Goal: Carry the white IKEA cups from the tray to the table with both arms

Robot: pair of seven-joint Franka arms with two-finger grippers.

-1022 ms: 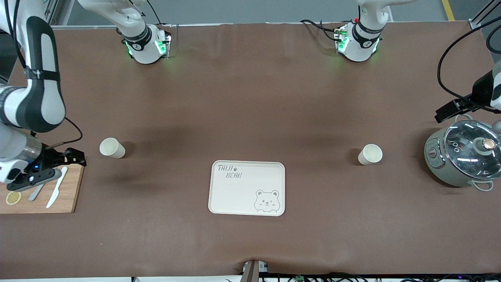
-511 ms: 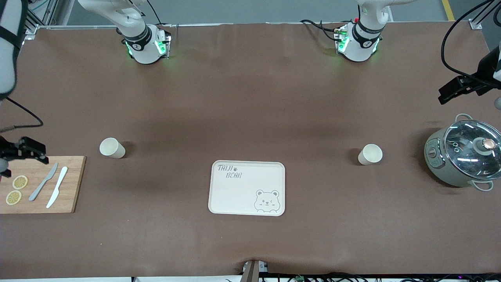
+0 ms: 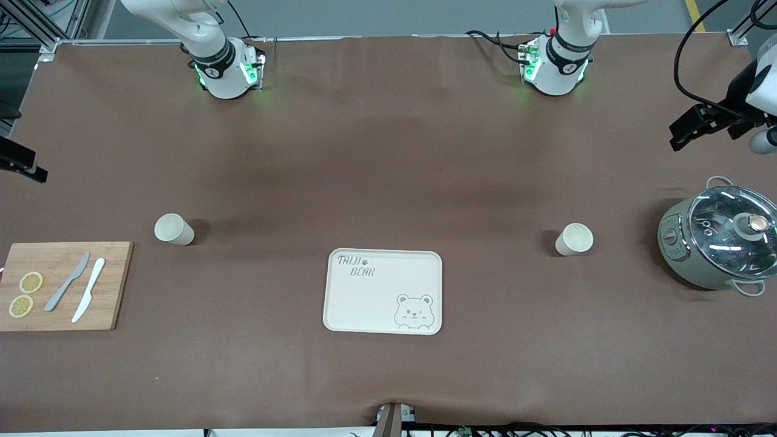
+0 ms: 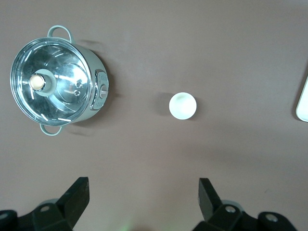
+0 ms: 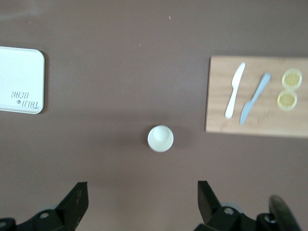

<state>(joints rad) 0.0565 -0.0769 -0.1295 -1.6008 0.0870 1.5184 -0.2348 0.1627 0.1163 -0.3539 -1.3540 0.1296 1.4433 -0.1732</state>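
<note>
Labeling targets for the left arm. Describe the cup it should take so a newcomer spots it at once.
Start at the grey-green pot with a glass lid at the left arm's end of the table. Beside it, toward the bear tray, a small cream-white handleless cup stands upright on the brown cloth. Its twin, the other cup, stands beside the wooden cutting board instead.

Brown tabletop [image 3: 388, 152]. Two cream-white cups [image 3: 173, 229] [image 3: 573, 239], plain. Cream tray [image 3: 383, 291] with a grey bear drawing and grey lettering. Light wooden cutting board [image 3: 61, 285] carrying yellow lemon slices [image 3: 25, 294], a grey knife [image 3: 67, 290] and a white knife [image 3: 88, 297]. Sage-green pot [image 3: 716, 243] with a clear glass lid.
</note>
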